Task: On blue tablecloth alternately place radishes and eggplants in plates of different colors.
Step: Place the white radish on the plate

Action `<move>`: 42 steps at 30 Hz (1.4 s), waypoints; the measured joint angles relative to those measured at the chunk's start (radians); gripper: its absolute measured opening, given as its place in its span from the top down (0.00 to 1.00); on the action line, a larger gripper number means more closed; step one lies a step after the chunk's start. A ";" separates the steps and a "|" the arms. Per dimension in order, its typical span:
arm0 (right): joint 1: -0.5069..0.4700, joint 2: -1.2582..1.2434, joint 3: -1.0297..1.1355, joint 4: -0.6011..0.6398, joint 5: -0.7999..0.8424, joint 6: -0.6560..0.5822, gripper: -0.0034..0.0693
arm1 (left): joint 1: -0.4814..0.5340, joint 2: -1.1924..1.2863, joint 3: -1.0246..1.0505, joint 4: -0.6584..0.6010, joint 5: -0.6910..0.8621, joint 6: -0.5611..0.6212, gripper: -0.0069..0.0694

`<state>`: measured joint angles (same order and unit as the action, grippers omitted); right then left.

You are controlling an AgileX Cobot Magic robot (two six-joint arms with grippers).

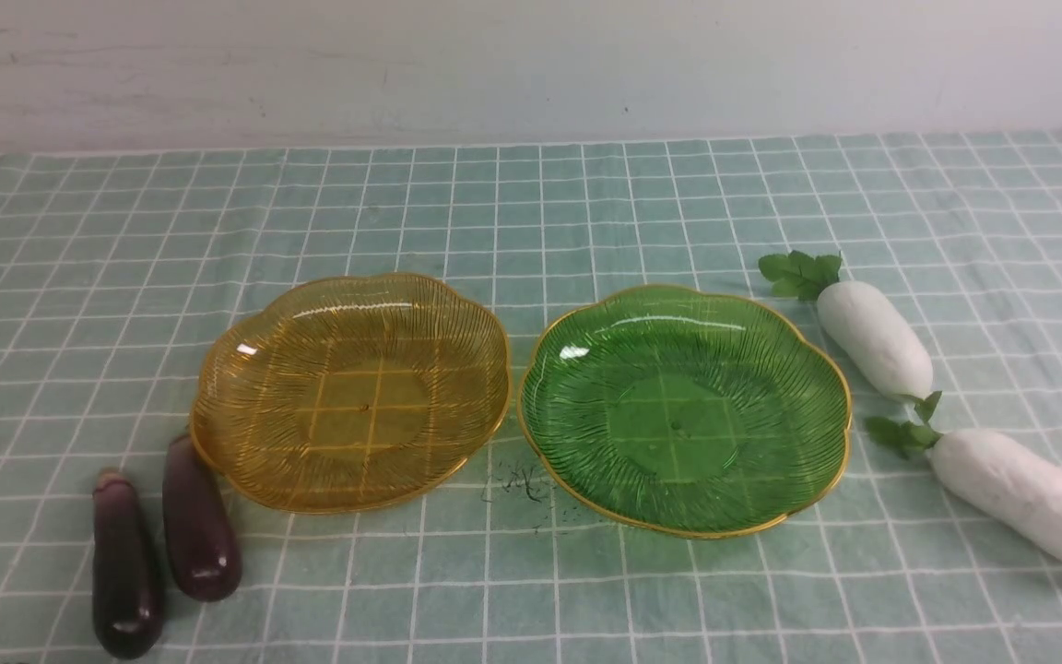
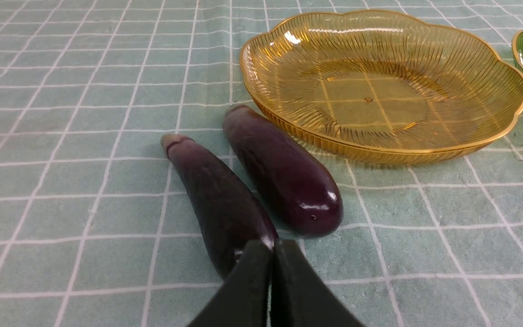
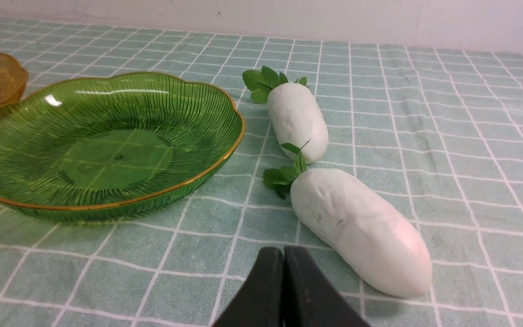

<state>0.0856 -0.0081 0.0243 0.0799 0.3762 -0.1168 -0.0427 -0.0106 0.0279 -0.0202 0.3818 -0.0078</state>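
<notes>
Both plates lay empty on the blue cloth covering the counter, so sorting seemingly hadn't begun. The yellow plate sat just left of the green plate. Further left lay the outer eggplant and inner eggplant, likely meant for the left gripper. Just right of the green plate lay the far radish and near radish, handy for the right gripper. Each gripper was pressed together, holding nothing.

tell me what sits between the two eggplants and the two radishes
The amber plate and the green plate, side by side, per the front view.
</notes>
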 joint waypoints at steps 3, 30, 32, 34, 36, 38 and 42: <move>0.000 0.000 0.000 0.000 0.000 0.000 0.97 | 0.000 0.000 0.000 0.000 0.000 0.000 0.92; 0.000 0.000 -0.001 -0.157 -0.001 0.000 0.97 | 0.000 0.000 0.000 -0.051 0.000 -0.027 0.92; 0.000 0.000 -0.001 -0.129 -0.008 0.055 0.97 | 0.000 0.000 0.000 -0.211 0.001 -0.115 0.92; 0.000 0.000 0.002 0.017 -0.027 0.159 0.97 | 0.000 0.000 0.001 -0.438 0.004 -0.238 0.92; 0.000 0.000 0.004 0.115 -0.046 0.218 0.97 | 0.000 0.000 0.001 -0.581 0.005 -0.302 0.92; 0.000 0.000 0.005 0.292 -0.077 0.300 0.97 | 0.000 0.000 0.001 -0.728 0.004 -0.346 0.92; 0.000 0.000 0.005 0.474 -0.109 0.362 0.97 | 0.000 0.000 0.001 -0.868 -0.004 -0.342 0.92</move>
<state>0.0856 -0.0081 0.0290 0.5540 0.2670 0.2456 -0.0424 -0.0106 0.0289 -0.8881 0.3782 -0.3494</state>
